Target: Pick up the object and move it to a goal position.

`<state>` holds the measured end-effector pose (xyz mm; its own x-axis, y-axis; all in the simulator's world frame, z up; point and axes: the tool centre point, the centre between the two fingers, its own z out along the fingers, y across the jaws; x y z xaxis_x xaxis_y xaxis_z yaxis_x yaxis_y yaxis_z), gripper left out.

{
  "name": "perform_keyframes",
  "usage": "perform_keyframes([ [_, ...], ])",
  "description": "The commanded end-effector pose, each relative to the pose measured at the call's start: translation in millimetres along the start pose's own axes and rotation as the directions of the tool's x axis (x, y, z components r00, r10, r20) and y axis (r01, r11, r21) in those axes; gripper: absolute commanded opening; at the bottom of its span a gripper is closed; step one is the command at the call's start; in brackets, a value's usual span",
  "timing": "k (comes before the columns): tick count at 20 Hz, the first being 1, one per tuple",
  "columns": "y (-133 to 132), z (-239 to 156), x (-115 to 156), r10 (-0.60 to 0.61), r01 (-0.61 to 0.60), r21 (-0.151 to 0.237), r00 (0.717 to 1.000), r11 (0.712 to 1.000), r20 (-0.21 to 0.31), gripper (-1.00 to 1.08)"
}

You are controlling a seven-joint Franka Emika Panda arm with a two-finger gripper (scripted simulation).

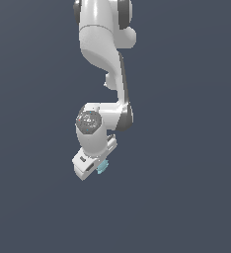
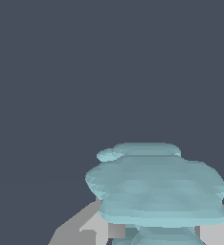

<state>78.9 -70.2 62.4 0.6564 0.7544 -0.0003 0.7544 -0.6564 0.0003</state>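
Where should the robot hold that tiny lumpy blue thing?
Probably across its narrower middle, coming from above. The tiny pale cyan lumpy object is wide, flattish and knobbly-edged, so its rim could slip. The white robot gripper already sits right over it, grey fingers beside it; whether they are squeezing cannot be told.

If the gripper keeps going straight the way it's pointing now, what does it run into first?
Nothing separate, it seems. The pale cyan object already sits at the gripper tips; beyond it both views show only plain dark background, though depth is hard to judge.

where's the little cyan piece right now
In the exterior view the cyan piece peeks out on the exterior view's right of the gripper, right against it; the wrist view shows it close up between the fingers.
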Motion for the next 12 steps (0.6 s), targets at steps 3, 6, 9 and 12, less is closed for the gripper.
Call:
perform_keyframes([
  [3, 32, -5, -24, -0.001, 0.001, 0.000, 1.000, 1.000, 0.000, -1.00],
  [6, 46, -7, -33, -0.001, 0.001, 0.000, 1.000, 1.000, 0.000, -1.00],
  [9, 55, -8, -39, -0.001, 0.001, 0.000, 1.000, 1.000, 0.000, -1.00],
  [12, 59, -9, -41, -0.001, 0.001, 0.000, 1.000, 1.000, 0.000, -1.00],
])
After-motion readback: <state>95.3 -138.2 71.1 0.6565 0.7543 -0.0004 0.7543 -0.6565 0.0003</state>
